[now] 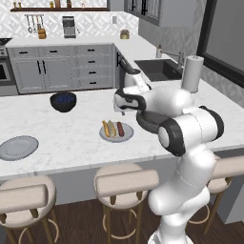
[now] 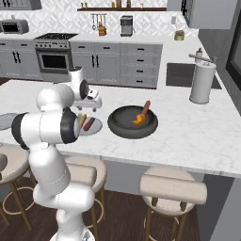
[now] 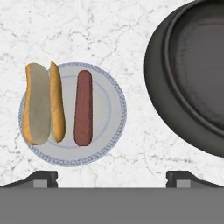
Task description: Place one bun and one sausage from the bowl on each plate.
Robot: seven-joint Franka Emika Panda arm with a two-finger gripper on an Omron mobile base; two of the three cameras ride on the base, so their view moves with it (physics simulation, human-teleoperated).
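- Reaching forward over the marble bench point(image 1: 71, 138), the white arm bends at its elbow and holds its hand above the near plate point(image 1: 116, 137), wrist turned so the hand camera looks straight down.
- In the hand view the plate point(image 3: 107, 131) carries a bun point(image 3: 43, 104) and a sausage point(image 3: 83, 108), lying side by side, long axes parallel and running up and down that picture.
- The bun lies split open, its pale cut face up, on the plate's left part with one end over the rim; the sausage lies just beside it, near the plate's middle, not touching it.
- The wide dark bowl point(image 3: 192, 83) sits on the bench just beside this plate, apart from it.
- From the right base view the bowl point(image 2: 132, 127) holds another bun point(image 2: 138, 120) and another sausage point(image 2: 146, 107), the sausage leaning up against the rim.
- A second plate point(image 1: 18, 147) lies bare, well apart to the left on the bench.
- The tool point(image 3: 111, 177) has its fingertips point(image 3: 43, 177) spread wide, holding nothing and touching nothing, above the bench.
- A small blue-black bowl point(image 1: 63, 101) and a paper-towel roll point(image 1: 192, 74) stand farther back.
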